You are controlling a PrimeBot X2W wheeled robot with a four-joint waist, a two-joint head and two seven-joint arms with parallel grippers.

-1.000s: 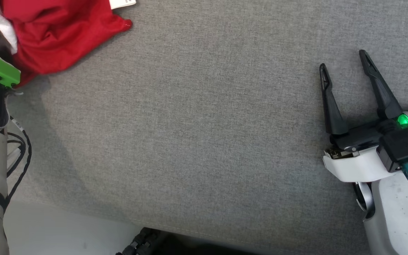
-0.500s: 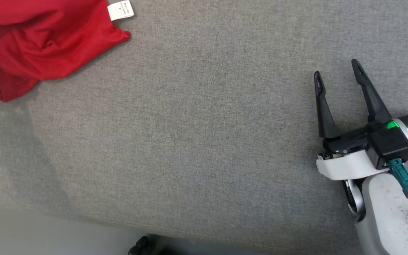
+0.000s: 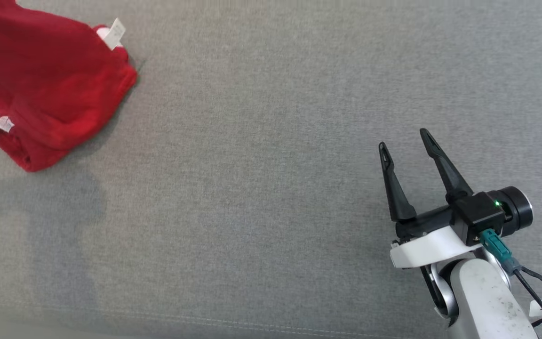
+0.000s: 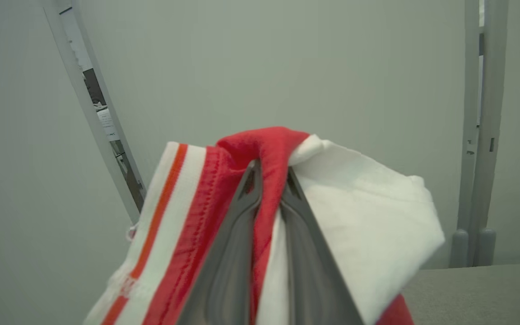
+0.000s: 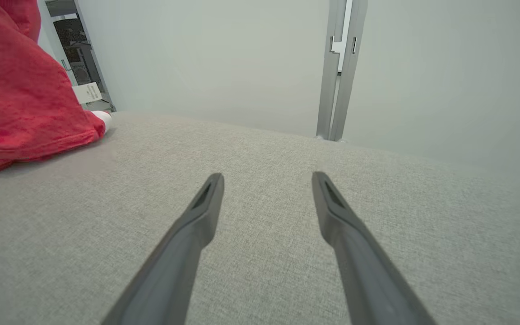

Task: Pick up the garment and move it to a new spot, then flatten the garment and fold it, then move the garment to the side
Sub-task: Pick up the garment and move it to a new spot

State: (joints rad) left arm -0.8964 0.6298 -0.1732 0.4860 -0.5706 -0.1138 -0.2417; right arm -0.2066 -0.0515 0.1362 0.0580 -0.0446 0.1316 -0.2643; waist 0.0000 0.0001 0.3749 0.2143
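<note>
The red garment point(image 3: 50, 94) with white trim hangs at the head view's upper left, its lower folds resting on the grey surface point(image 3: 261, 188). In the left wrist view my left gripper point(image 4: 270, 169) is shut on a fold of the garment point(image 4: 264, 144), red cloth pinched between the fingertips, with white fabric and a striped hem draped to either side. The right wrist view shows the garment point(image 5: 20, 99) at far left, a white label beside it. My right gripper point(image 3: 405, 143) stands open over the surface at the lower right, nothing between its fingers point(image 5: 197, 216).
Grey fabric covers the whole work surface, with a seam point(image 3: 233, 322) near its front edge. Pale walls and a grey upright post point(image 5: 339, 67) stand behind the surface's far edge. A shadow point(image 3: 50, 202) lies below the garment.
The head view has shifted. The left arm has left that view and the garment now hangs lifted and bunched narrower. The right gripper stays open.
</note>
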